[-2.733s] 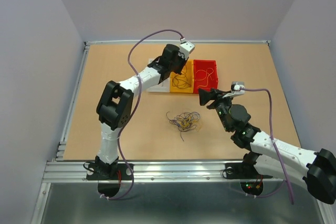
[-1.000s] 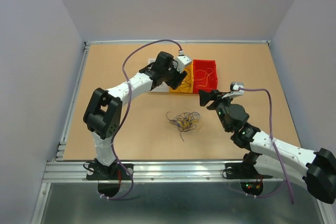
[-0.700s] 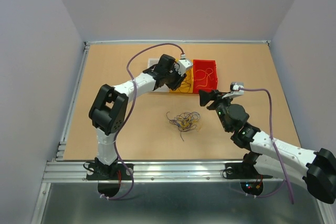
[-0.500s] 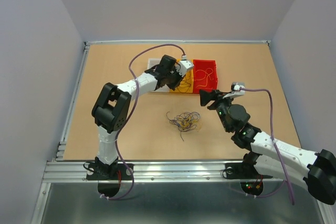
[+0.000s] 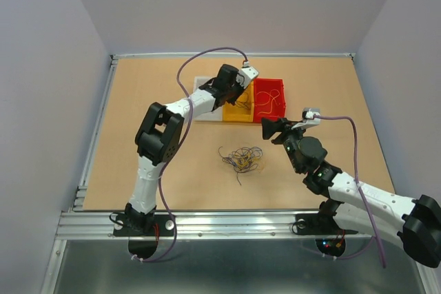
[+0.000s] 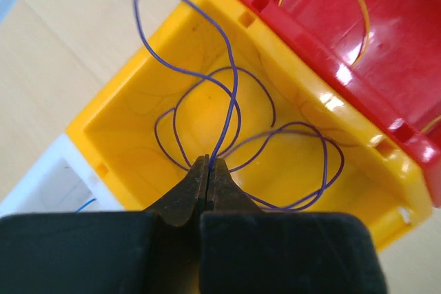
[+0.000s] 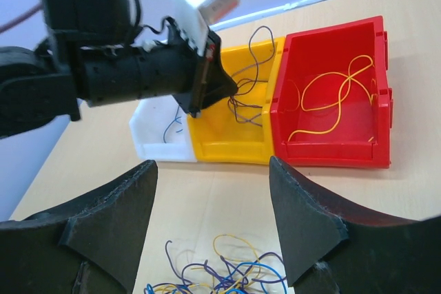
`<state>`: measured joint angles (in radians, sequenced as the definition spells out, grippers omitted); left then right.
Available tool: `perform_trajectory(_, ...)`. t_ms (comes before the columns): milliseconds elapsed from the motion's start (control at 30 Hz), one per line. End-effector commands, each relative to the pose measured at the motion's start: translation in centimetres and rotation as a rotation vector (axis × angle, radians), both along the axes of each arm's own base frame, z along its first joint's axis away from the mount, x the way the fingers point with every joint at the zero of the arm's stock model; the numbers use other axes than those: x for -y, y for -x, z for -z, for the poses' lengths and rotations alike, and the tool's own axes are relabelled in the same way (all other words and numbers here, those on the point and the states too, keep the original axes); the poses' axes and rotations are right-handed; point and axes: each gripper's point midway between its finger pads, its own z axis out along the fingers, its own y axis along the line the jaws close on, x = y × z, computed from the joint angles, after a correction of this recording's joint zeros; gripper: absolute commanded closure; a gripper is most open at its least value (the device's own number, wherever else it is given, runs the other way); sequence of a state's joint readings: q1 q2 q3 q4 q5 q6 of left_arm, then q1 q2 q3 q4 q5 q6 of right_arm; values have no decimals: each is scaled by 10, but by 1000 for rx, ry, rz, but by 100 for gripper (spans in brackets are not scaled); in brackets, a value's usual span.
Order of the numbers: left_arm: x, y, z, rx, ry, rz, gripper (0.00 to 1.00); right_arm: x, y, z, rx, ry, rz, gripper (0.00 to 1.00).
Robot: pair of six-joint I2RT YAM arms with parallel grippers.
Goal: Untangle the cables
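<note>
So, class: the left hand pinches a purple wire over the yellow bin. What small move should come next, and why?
Probably opening the left hand to release the wire into the yellow bin. The left hand is shut on the purple wire, whose upper loop pokes up past the bin's rim, but the rest already lies inside, so it can be let go.

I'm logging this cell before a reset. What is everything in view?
tangle: one, blue, yellow and dark wires, mid-table
white bin: one, far side, left of row
yellow bin: one, middle of row
red bin: one, right of row
purple wires: count unclear, in yellow bin
yellow wires: count unclear, in red bin
blue wire: one seen, in white bin
table: one, tan
left gripper: black, shut on purple wires, over yellow bin
right gripper: black, open, above table
</note>
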<state>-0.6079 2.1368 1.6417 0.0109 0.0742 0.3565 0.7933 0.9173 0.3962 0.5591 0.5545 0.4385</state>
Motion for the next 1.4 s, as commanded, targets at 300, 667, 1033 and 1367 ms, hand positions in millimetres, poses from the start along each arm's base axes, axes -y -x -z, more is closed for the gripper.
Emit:
perform_trajectory(300, -17, 5, 2, 52, -68, -111, 80, 2, -3, -24, 39, -51, 27, 29)
perform_trajectory(667, -27, 26, -58, 112, 33, -111, 53, 2, -4, -24, 36, -48, 31, 28)
perform_trajectory(1033, -46, 62, -126, 234, 116, -45, 7, -1, -6, -24, 23, -34, 25, 19)
perform_trajectory(1367, -40, 214, -98, 286, 182, 624, 2, 9, -5, -28, 26, -39, 68, 17)
